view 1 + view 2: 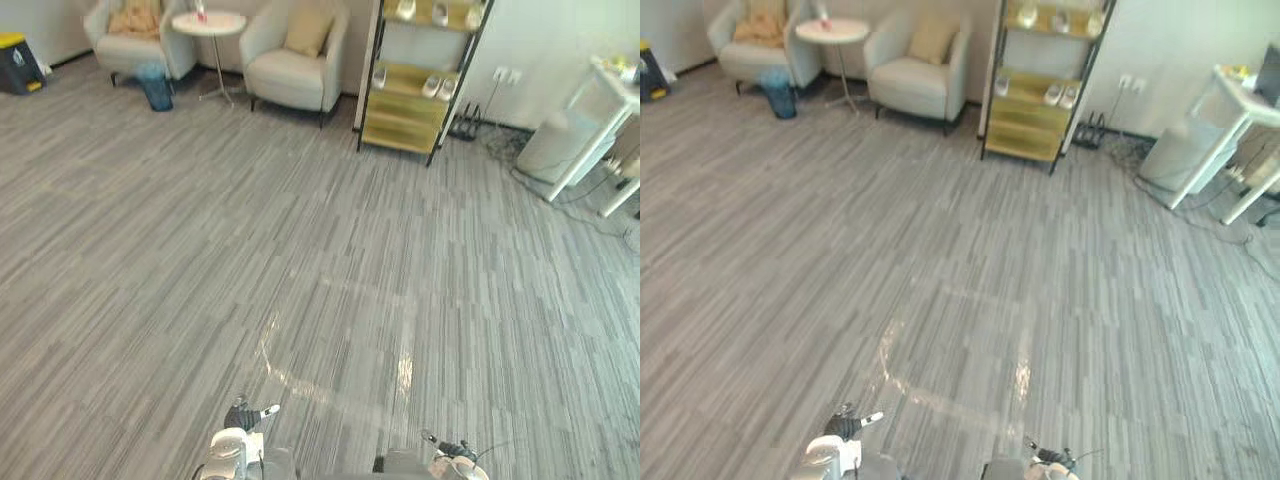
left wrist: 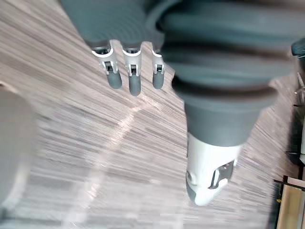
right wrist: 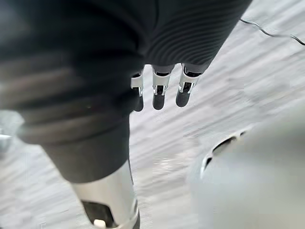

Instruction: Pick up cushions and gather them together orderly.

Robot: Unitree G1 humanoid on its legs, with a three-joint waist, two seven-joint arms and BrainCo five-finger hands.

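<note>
Left hand (image 2: 129,71) and right hand (image 3: 161,91) are held slack-fingered, empty. Tan cushion (image 1: 308,30) and orange cushion (image 1: 135,18) are seen on far armchairs (image 1: 295,82), well away. Round side table (image 1: 208,23) between chairs could be clipped on approach.

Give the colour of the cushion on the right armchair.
Tan cushion, best seen in the left eye view.

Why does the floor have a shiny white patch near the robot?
That's glare, light bouncing off what looks like clear tape on the carpet. In the left eye view it makes a bright spot and a pale curved streak. The right eye view shows the same two marks. In the left wrist view the streak runs across the floor past the open left hand.
</note>
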